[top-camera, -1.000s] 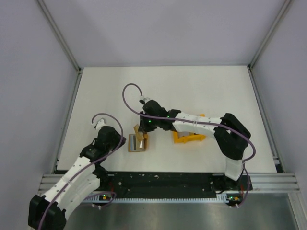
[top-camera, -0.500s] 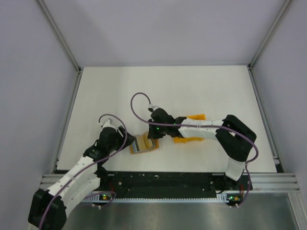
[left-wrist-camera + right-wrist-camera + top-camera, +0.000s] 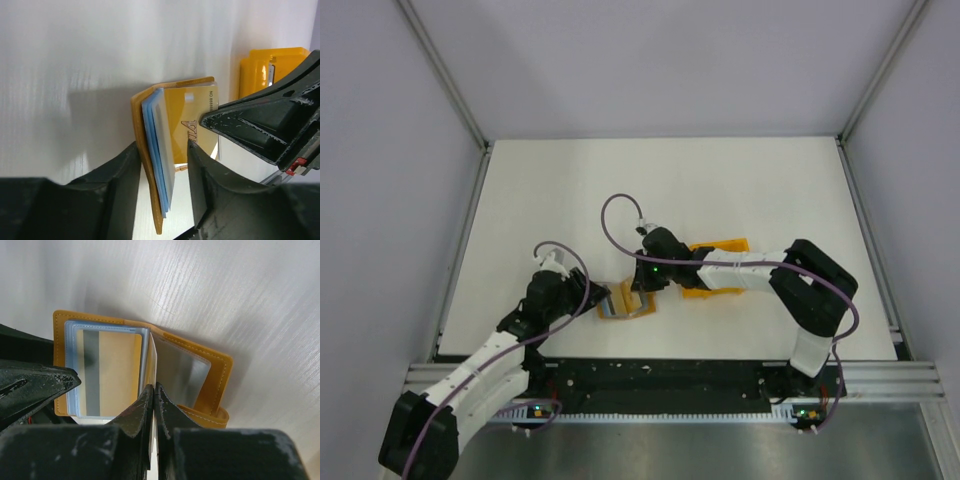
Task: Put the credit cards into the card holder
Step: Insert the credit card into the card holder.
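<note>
The orange card holder (image 3: pixel 618 304) lies open near the table's front, between the two grippers. My left gripper (image 3: pixel 593 300) is open and straddles the holder's upright orange flap (image 3: pixel 145 165) and its blue sleeves (image 3: pixel 157 150), with a gap on the right-finger side. My right gripper (image 3: pixel 639 290) is shut on a shiny credit card (image 3: pixel 156 362), which stands edge-on at the fold of the open holder (image 3: pixel 215 375). In the left wrist view this card (image 3: pixel 192 105) looks golden and printed, pinched by the right gripper (image 3: pixel 215 120). No other loose credit card is in view.
A yellow-orange plastic piece (image 3: pixel 718 244) lies under the right forearm, just right of the holder, and shows in the left wrist view as a yellow block (image 3: pixel 270 70). Metal rails (image 3: pixel 460 250) border the white table.
My left gripper has moved right, up to the card holder. The right gripper has shifted right and down with the card. The holder has slid slightly right and lies flatter.
</note>
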